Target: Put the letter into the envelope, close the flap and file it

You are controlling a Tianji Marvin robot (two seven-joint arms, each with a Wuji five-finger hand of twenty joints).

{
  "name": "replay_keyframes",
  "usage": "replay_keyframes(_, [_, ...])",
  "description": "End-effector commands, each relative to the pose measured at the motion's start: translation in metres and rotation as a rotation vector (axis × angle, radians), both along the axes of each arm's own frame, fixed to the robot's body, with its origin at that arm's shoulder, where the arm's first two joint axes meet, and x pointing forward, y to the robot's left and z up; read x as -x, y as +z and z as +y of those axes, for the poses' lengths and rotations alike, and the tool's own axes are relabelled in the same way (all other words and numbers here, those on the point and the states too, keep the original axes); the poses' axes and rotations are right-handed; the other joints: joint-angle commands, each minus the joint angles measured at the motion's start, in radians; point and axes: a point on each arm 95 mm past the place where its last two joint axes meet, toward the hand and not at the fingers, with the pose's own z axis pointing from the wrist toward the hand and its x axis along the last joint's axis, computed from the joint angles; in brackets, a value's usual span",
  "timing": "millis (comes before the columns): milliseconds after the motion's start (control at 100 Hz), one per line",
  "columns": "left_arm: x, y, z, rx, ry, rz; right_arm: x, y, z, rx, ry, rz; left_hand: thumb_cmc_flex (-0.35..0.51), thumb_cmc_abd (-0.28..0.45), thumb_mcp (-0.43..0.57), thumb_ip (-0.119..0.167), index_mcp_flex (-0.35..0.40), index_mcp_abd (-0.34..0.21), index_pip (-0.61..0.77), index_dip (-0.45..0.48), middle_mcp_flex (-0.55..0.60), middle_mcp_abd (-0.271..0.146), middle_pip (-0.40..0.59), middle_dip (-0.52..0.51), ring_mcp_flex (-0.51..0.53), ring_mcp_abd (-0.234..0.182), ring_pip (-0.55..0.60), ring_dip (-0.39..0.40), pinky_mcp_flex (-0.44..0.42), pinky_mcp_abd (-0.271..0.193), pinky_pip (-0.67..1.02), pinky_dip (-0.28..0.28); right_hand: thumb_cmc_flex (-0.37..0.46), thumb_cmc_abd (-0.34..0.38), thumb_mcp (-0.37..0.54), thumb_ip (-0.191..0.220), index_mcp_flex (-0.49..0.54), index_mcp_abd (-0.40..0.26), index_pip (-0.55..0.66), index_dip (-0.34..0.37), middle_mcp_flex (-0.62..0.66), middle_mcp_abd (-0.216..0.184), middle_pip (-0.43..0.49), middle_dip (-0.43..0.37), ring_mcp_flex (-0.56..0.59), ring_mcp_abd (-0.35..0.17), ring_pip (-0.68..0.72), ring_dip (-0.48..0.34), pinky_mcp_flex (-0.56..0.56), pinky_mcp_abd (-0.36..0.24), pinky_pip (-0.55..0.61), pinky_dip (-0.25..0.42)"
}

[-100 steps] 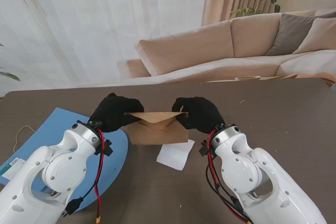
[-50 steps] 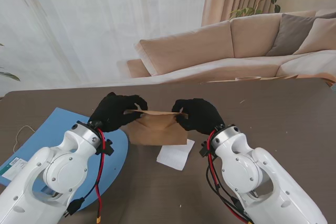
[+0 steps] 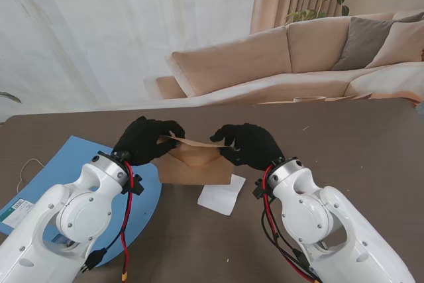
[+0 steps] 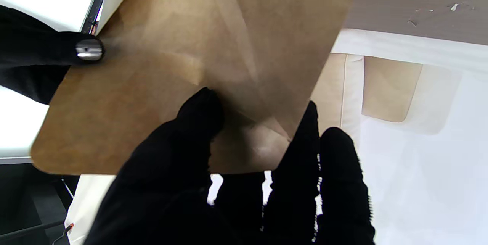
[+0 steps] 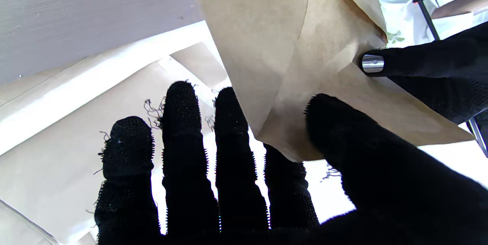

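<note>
A brown paper envelope is held up off the table between my two black-gloved hands, tilted, its flap side toward me. My left hand pinches its left end, thumb on the near face. My right hand is opening around the right end, thumb pressed on the envelope. A white folded letter lies flat on the brown table, just nearer to me than the envelope, touched by neither hand.
A blue folder lies on the table at my left, partly under my left arm, with a thin white cable beside it. A beige sofa and curtains stand beyond the table's far edge.
The envelope's top edge now slants, and the right hand has shifted slightly left.
</note>
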Motion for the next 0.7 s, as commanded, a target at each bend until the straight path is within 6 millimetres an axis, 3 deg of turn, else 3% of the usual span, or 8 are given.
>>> replay_keyframes(0, [0.000,0.001,-0.003,0.003,0.008,0.010,0.005,0.000,0.002,0.008,0.017,0.006,0.038,0.009,0.090,-0.002,0.034,-0.024,0.133,0.073,0.022,0.005,0.054,0.027,0.022,-0.007,0.026,0.028,0.003,0.027,0.035,0.022,-0.050,0.016,-0.040,0.014,-0.062,0.019,-0.098,0.032,-0.077,0.003,-0.035,-0.029,-0.073,0.002,-0.057,-0.031,-0.044,-0.019,-0.041,-0.009])
replay_keyframes(260, [-0.004,0.003,-0.004,0.010,0.049,0.018,0.018,0.007,-0.002,-0.005,0.003,-0.016,0.045,0.018,0.086,-0.009,0.020,-0.016,0.140,0.083,0.015,0.002,0.053,0.028,0.020,-0.009,0.023,0.027,0.003,0.027,0.038,0.019,-0.150,0.030,-0.223,-0.034,-0.266,0.071,-0.223,-0.040,-0.381,0.019,-0.146,-0.117,-0.346,0.009,-0.273,-0.130,-0.227,-0.042,-0.253,-0.052])
replay_keyframes(480, [-0.008,-0.001,-0.002,0.034,0.084,0.030,0.038,0.009,-0.021,-0.032,-0.077,-0.031,0.056,0.028,0.075,-0.010,0.010,-0.008,0.142,0.091,0.008,0.005,0.050,0.026,0.011,-0.005,0.017,0.025,-0.003,0.025,0.035,0.016,-0.124,0.056,-0.255,-0.030,-0.243,0.045,-0.205,-0.033,-0.389,0.002,-0.137,-0.118,-0.369,-0.018,-0.282,-0.134,-0.249,-0.051,-0.280,-0.046])
replay_keyframes(690, [-0.010,-0.001,0.005,0.060,0.109,0.030,0.048,-0.007,-0.046,-0.009,-0.162,0.021,0.064,0.035,0.062,-0.009,0.003,-0.004,0.143,0.097,0.001,0.006,0.051,0.027,0.003,-0.004,0.015,0.026,-0.010,0.023,0.033,0.014,-0.057,0.067,-0.240,-0.010,-0.191,0.037,-0.139,0.009,-0.365,0.001,-0.097,-0.096,-0.360,-0.018,-0.254,-0.119,-0.248,-0.050,-0.276,-0.024])
